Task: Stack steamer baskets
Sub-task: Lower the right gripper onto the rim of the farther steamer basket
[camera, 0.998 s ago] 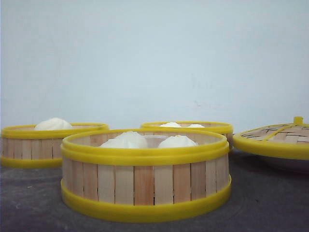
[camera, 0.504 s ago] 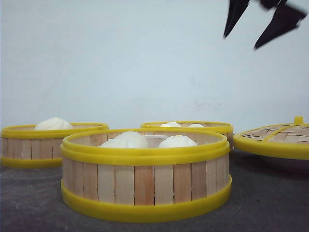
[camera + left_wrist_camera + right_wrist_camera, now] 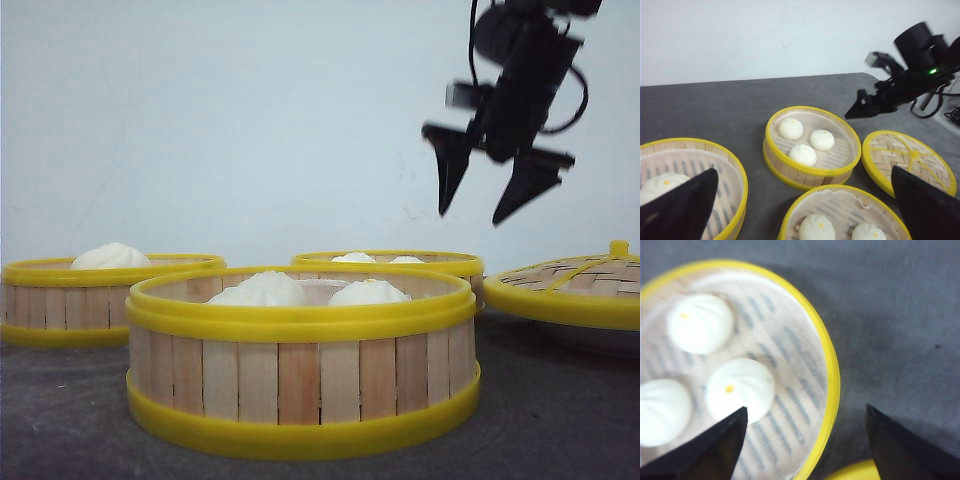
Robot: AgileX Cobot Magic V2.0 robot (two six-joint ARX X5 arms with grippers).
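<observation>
Descended, right claw (image 3: 478, 205) gapes above rear basket (image 3: 400, 263).

The right gripper (image 3: 482, 205) hangs in the air with its two dark fingers (image 3: 447, 170) pointing down and spread wide apart, nothing between them. The left gripper (image 3: 800, 210) is likewise spread wide, its fingertips (image 3: 682, 207) far apart and empty.
</observation>
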